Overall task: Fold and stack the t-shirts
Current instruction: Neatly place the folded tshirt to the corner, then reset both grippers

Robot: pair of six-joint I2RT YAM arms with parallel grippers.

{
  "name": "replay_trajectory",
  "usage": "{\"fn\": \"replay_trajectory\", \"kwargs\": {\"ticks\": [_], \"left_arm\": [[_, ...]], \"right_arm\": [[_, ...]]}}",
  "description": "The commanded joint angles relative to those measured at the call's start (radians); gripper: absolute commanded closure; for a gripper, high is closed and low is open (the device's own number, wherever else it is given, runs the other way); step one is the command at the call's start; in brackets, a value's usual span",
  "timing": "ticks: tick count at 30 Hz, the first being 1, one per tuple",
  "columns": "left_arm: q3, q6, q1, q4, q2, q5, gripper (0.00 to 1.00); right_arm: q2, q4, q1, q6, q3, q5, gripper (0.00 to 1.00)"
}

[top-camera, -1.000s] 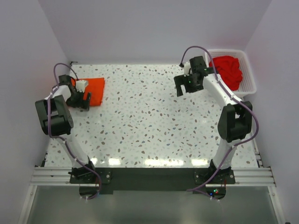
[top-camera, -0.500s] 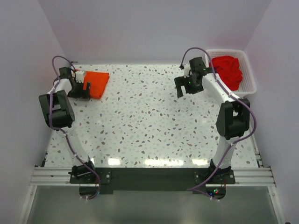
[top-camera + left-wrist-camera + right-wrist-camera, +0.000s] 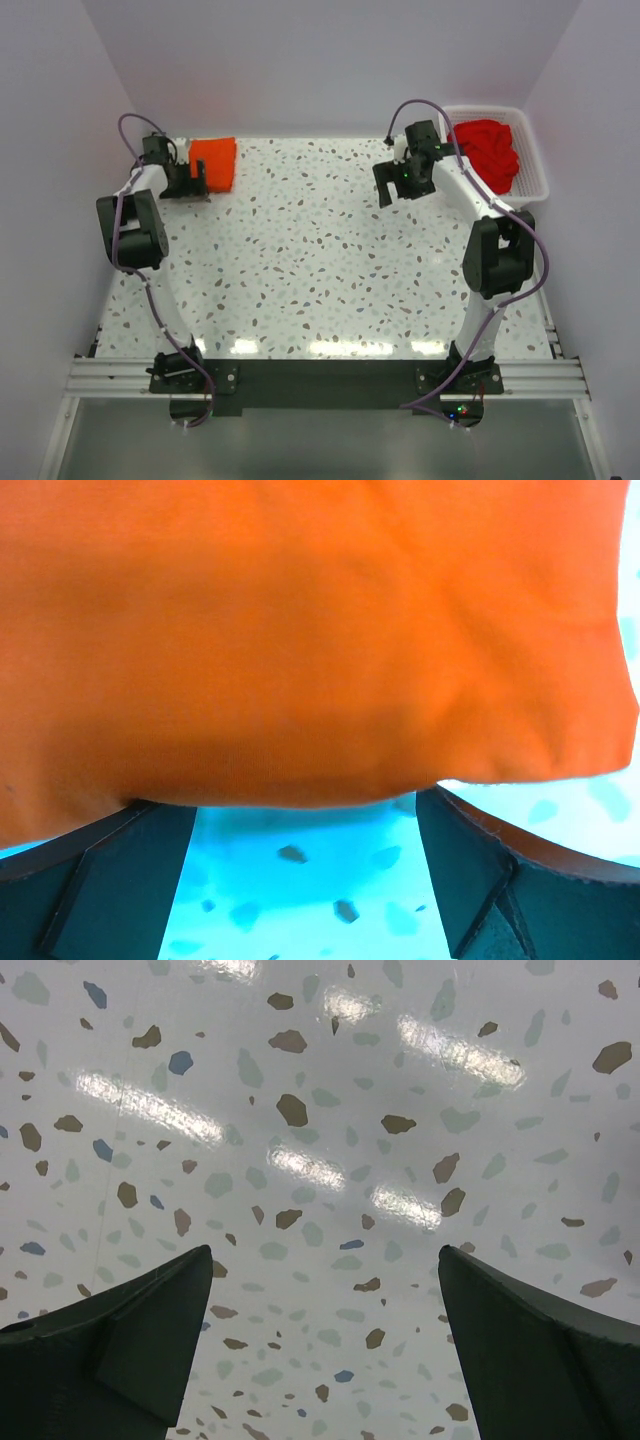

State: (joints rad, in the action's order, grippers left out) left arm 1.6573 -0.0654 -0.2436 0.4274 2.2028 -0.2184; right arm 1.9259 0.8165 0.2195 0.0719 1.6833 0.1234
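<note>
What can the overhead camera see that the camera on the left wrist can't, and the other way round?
Overhead only: both arms, the open right gripper, and the white basket holding deep red t-shirts. Left wrist only: a close look at the left gripper, its dark fingers spread wide at the cloth's near edge, plus the cloth's creases. Both: the orange t-shirt on the speckled table.

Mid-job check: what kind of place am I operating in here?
Probably a lab test cell: a speckled table boxed in by plain white walls, a metal mounting rail at its near edge.
</note>
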Motion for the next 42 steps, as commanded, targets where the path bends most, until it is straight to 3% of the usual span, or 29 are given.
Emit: {"fn": "replay_trajectory", "kwargs": {"ticks": [1,6,13,18,23,28,31,36,42], "left_arm": [[-0.001,0.082,0.035,-0.024,0.055,-0.026,0.04],[0.082,0.041,0.033,0.011,0.107,0.002,0.05],[0.081,-0.057,0.035,0.074,0.066,-0.035,0.02],[-0.05,-0.171,0.03,0.083,-0.154,-0.124,0.0],[-0.027,-0.206,0.05,0.166,-0.345,-0.191,0.0],[-0.024,-0.266,0.164,0.267,-0.459,-0.165,0.0],[-0.109,-0.241,0.243,0.258,-0.538,-0.157,0.0],[-0.405,-0.165,0.47,0.111,-0.707,-0.033,0.0],[-0.634,-0.085,0.59,0.036,-0.818,0.025,0.0]], "right_arm": [[0.002,0.012,-0.003,0.005,0.038,0.004,0.01],[-0.001,0.013,-0.003,0.005,0.036,0.004,0.01],[-0.013,0.016,-0.003,0.022,0.049,0.028,0.01],[-0.076,-0.033,-0.003,0.045,0.042,0.082,0.01],[-0.128,-0.108,-0.009,0.072,0.03,0.11,0.01],[-0.182,-0.143,-0.028,0.071,0.0,0.134,0.01],[-0.226,-0.137,-0.04,0.08,-0.057,0.147,0.01],[-0.355,-0.119,-0.042,0.161,-0.315,0.182,0.02],[-0.547,-0.086,-0.042,0.244,-0.592,0.183,0.01]]}}
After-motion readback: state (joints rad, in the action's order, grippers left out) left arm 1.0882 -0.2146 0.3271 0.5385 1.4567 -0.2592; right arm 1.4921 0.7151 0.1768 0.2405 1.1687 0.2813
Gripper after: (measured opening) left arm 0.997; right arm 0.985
